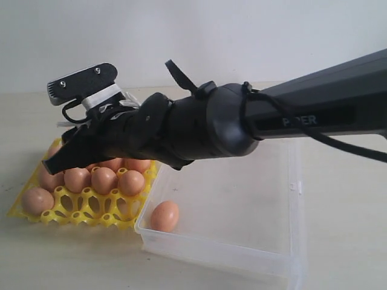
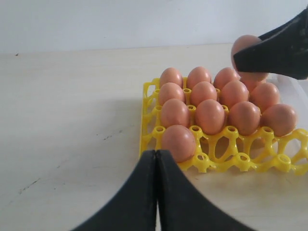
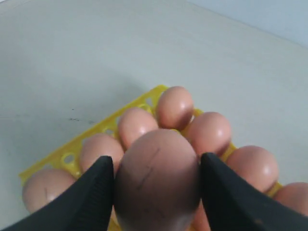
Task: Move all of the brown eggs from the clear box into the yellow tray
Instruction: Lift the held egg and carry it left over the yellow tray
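Right wrist view: a brown egg (image 3: 154, 192) is seen clamped between the two black fingers of the right gripper (image 3: 156, 161). It is carried above the yellow tray (image 2: 214, 161), whose filled cups lie below and beyond the fingertips.

The step in hand is judged to be the placing. For it to be done well, the egg should be brought squarely over one of the empty cups (image 2: 250, 149) and kept clear of the pointed posts and the neighbouring shells. It should be lowered until it is seated, and only then should the jaws be parted, slowly, since a dropped or squeezed shell would crack.

The left gripper (image 2: 156, 156) is pressed shut on nothing, with the tray just ahead of its tips.

Twelve eggs are counted seated in the tray, though one more may be hidden behind the right gripper. Three empty cups are counted along one edge row. One egg is held. One last egg (image 1: 164, 215) is seen in the clear box (image 1: 242, 199), to the right of and below the right gripper, close to the wall nearest the tray.
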Action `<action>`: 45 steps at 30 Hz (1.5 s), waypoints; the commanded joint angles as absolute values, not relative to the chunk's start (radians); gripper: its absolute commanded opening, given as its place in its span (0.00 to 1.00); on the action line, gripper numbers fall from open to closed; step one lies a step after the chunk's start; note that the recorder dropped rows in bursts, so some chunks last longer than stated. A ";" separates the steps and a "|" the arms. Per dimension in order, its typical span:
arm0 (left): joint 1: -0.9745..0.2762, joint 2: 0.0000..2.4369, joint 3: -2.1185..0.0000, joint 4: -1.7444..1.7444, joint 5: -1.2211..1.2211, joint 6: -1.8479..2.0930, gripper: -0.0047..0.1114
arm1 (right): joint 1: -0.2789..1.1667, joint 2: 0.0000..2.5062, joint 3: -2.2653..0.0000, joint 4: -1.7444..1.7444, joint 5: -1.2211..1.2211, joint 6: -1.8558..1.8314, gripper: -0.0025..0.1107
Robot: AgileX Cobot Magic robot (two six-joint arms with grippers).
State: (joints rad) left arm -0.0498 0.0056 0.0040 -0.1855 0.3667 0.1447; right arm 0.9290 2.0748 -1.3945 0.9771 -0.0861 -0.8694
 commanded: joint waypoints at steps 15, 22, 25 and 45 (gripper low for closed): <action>-0.049 0.000 0.000 -0.186 0.357 0.146 0.04 | 0.927 2.093 -1.534 0.595 0.030 -0.556 0.02; -0.049 0.000 0.000 -0.186 0.357 0.146 0.04 | 0.929 2.093 -1.534 0.010 0.015 0.042 0.02; -0.049 0.000 0.000 -0.186 0.357 0.146 0.04 | 0.929 2.093 -1.534 0.000 0.011 0.031 0.02; -0.049 0.000 0.000 -0.186 0.357 0.146 0.04 | 0.930 2.167 -1.274 -0.061 -0.555 0.106 0.02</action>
